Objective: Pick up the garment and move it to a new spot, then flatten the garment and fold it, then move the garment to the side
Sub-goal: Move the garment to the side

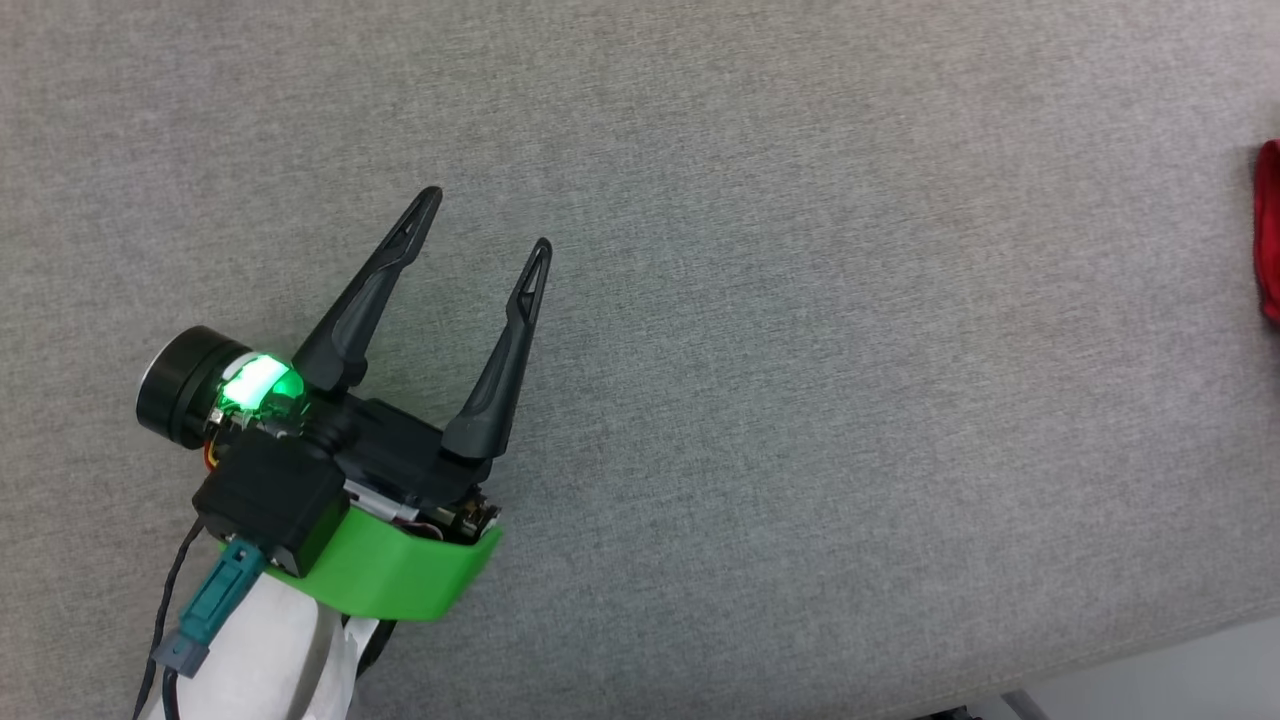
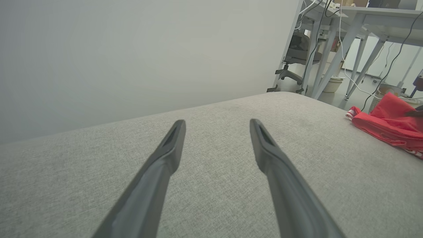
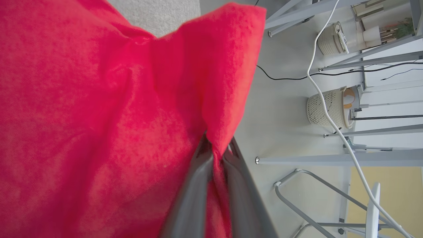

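Step in hand: the first one, by my judgement, the pick-up and move; flattening, folding and setting aside are not yet begun.
Garment: red cloth, bunched at the far right edge of the desk, with striped trim showing at one end in the left wrist view; from the head camera only a red sliver shows at the picture's right border.
Right gripper: jaws narrow, pinching a fold of the garment between them, with the floor beyond.
Left gripper: jaws wide and holding nothing, over the bare grey desk, well apart from the garment.
Next move calls for: probably a lift high enough that the cloth hangs free of the desk edge, then a carry toward the open middle; the pinch is on one fold only, so the rest may drag or slip.
Count: one garment, two grippers, one desk, two woven baskets on the floor.
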You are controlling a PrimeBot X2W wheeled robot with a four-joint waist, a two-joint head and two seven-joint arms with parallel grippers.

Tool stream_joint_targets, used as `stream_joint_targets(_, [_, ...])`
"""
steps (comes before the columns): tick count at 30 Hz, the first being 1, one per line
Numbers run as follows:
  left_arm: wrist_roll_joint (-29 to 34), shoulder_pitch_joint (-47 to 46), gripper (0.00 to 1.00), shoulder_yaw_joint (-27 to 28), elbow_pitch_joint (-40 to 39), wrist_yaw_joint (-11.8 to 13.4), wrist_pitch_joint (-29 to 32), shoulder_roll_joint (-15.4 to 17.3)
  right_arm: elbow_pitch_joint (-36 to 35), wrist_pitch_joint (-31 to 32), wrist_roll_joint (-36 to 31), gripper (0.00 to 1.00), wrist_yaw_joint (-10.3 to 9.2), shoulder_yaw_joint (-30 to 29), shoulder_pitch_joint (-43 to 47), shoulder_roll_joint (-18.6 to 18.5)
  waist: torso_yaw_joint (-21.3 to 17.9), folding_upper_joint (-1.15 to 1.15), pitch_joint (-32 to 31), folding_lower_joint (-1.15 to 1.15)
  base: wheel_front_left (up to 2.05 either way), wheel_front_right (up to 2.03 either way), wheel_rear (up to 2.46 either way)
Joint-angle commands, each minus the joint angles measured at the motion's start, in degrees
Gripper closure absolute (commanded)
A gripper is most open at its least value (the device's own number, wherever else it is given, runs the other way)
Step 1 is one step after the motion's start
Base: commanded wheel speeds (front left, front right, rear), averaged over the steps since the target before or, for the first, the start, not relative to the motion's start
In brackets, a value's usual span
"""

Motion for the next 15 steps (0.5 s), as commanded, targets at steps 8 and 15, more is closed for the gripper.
stream_joint_targets(8, [-0.2,0.17,0.0,-0.56,1.86,0.49,-0.43,-0.39,4.48,-3.86,-5.08,0.0,-0.09,-3.82,-4.01,0.71,1.28,0.68,-2.4,-0.01,0.0,0.0,0.0])
stream_joint_targets(15, [-1.51,1.49,0.0,-0.31,5.91,0.62,-1.14,-2.69,3.87,-7.29,-6.33,0.0,-0.09,-5.08,-6.22,0.85,2.69,0.68,-9.62,-0.01,0.0,0.0,0.0])
